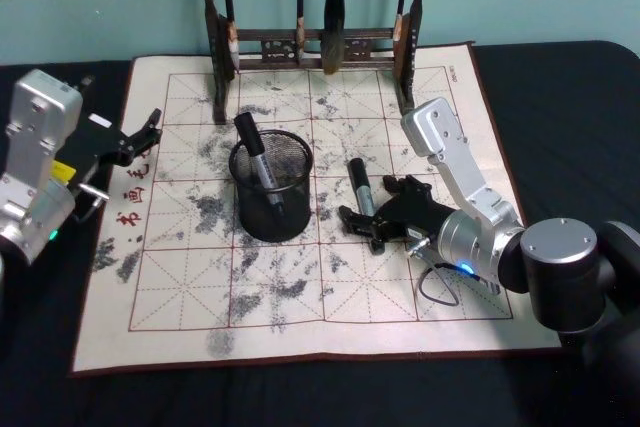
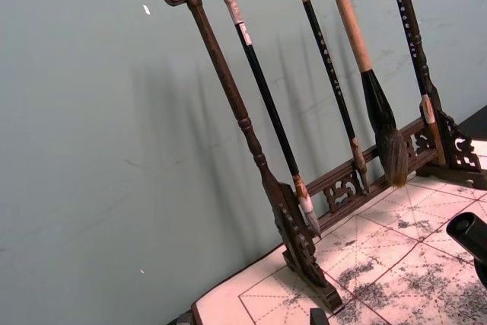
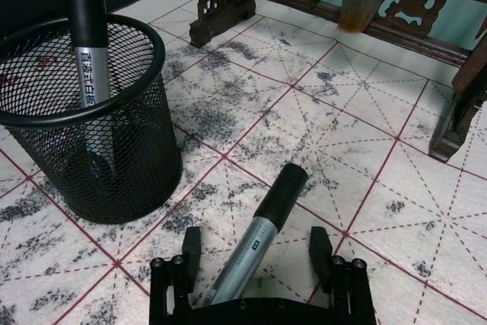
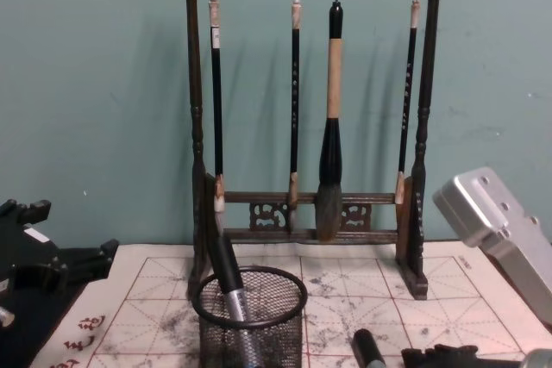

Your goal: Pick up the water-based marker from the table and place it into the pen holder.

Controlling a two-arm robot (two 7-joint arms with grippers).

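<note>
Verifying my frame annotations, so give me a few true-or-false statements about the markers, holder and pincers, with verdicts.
The black wire-mesh pen holder already contains a grey, black-capped marker. True.
A second grey marker lies on the cream gridded mat. True.
The right pincer is shut on it. False: its fingers stand open either side.
The left pincer hovers above the holder. False: it sits at the mat's left edge.

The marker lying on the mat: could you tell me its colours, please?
The cylindrical marker has a black cap and silver-grey barrel; best in right wrist view.
</note>
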